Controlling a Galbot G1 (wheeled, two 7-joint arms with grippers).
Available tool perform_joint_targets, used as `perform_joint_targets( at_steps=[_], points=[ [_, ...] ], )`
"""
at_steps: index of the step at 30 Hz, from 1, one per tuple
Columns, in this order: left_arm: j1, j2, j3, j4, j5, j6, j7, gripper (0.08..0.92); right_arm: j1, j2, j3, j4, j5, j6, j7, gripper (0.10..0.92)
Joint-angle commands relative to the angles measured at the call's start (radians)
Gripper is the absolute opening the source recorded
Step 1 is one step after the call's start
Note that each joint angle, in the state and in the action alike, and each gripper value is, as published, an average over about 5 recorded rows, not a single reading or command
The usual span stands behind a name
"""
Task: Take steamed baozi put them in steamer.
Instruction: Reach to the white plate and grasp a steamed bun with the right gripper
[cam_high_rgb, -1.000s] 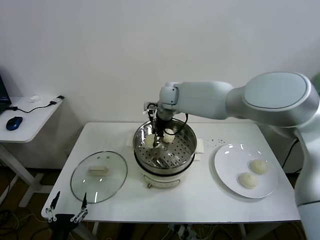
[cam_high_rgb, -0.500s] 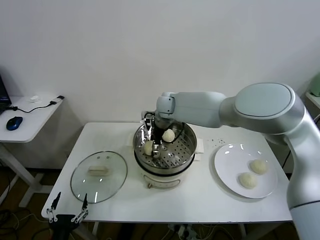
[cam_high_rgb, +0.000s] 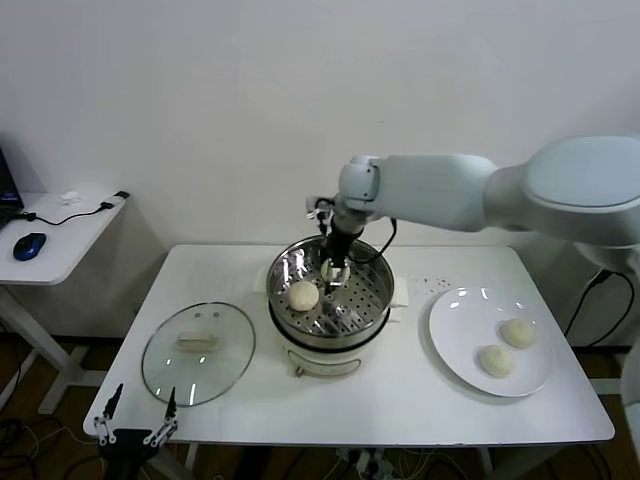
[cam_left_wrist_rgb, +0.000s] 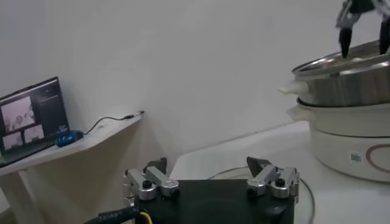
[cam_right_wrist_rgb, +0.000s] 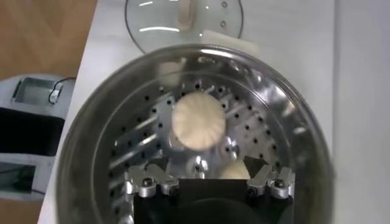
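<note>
My right pincer (cam_high_rgb: 334, 270) hangs wide and empty over the steamer (cam_high_rgb: 372, 312) on the desk (cam_high_rgb: 400, 400). Two buns (cam_high_rgb: 303, 295) inside; two on the plate (cam_high_rgb: 450, 340). Left pincer (cam_high_rgb: 132, 422) parked wide below the desk edge.

The right gripper (cam_high_rgb: 336, 268) now stands open and higher over the steamer (cam_high_rgb: 372, 300), no longer gripping; one baozi (cam_high_rgb: 303, 295) lies free inside.

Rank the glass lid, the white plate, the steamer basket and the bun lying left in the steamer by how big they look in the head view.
1. Steamer, white plate and glass lid: they look about equally wide, so no order among them.
2. Bun in the steamer: clearly the smallest.
</note>
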Motion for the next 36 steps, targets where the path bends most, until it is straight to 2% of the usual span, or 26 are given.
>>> perform_joint_targets(
  at_steps=[1,9,15,24,36],
  points=[
    [0.001,0.002,-0.004,-0.005,0.009,0.003,0.000,0.823,0.123,-0.375,-0.005,0.184,-0.184,0.037,-0.083,0.823],
    [0.005,-0.019,0.003,-0.009,0.046,0.006,0.001,0.823,0.020,-0.666,0.006,0.291,-0.463,0.044,-0.082,0.823],
    [0.008,-0.027,0.001,-0.012,0.066,0.012,0.001,0.823,-0.182,-0.771,0.128,0.259,-0.641,0.062,-0.078,0.823],
    [0.012,-0.044,0.000,-0.009,0.096,0.017,0.001,0.823,-0.499,-0.751,0.357,0.142,-0.773,0.073,-0.054,0.823],
    [0.017,-0.053,-0.005,0.005,0.110,0.016,0.000,0.823,-0.637,-0.680,0.467,0.046,-0.821,0.087,-0.054,0.823]
  ],
)
